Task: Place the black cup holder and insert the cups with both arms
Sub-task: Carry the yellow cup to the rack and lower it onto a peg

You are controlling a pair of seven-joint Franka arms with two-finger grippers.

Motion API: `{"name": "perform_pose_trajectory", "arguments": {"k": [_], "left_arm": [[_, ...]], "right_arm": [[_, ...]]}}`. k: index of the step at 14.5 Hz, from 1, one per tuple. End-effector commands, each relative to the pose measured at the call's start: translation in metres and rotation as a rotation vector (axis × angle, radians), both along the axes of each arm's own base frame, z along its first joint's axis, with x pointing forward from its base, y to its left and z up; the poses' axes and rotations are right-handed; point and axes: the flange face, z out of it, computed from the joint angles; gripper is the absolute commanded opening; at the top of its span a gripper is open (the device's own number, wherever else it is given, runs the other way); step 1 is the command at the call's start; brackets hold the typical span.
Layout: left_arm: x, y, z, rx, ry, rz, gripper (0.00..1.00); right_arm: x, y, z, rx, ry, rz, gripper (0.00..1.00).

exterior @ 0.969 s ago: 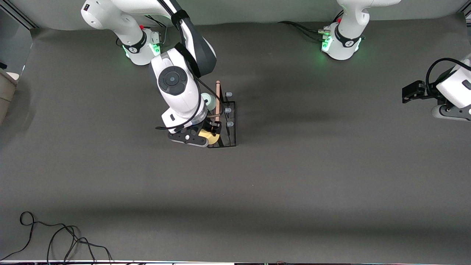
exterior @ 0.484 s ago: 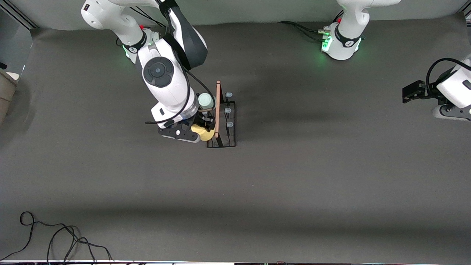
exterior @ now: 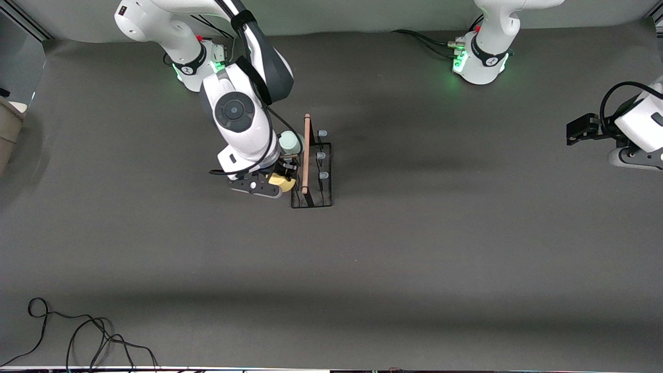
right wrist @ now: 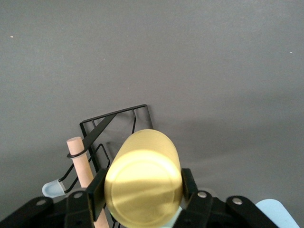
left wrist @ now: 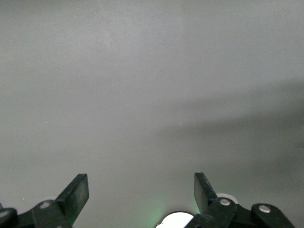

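Black cup holder [exterior: 312,176] stands mid-desk [exterior: 414,259], one green cup [exterior: 288,141] hung on it.
Right gripper [exterior: 282,178], at its nine o'clock, has fingers clamped on one yellow cup [right wrist: 144,177]; left gripper [left wrist: 141,194] waits, fingers apart.

The bench [exterior: 414,269] is covered edge to edge by a dark grey matte sheet, crossed by soft shadow bands. A loose black cable [exterior: 77,336] is coiled at the corner nearest the front camera, toward the right arm's end. A pale wall [exterior: 362,15] is seen along the top edge.
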Motion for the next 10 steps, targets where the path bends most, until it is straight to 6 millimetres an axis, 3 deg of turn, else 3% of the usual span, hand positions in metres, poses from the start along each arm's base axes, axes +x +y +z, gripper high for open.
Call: {"name": "perform_pose_trajectory", "arguments": {"k": [1, 8, 9, 10], "left_arm": [[0.0, 0.002, 0.003, 0.001, 0.005, -0.014, 0.99], [0.0, 0.002, 0.003, 0.001, 0.006, -0.013, 1.0], [0.0, 0.002, 0.003, 0.001, 0.006, -0.012, 1.0], [0.0, 0.002, 0.003, 0.001, 0.006, -0.013, 1.0]], "right_arm": [[-0.007, 0.001, 0.004, 0.012, -0.017, -0.01, 0.21], [-0.013, 0.005, -0.039, 0.006, -0.072, -0.002, 0.22], [-0.013, 0.006, -0.04, 0.006, -0.074, -0.004, 0.34], [-0.012, 0.006, -0.037, 0.014, -0.074, -0.01, 0.97]]}}
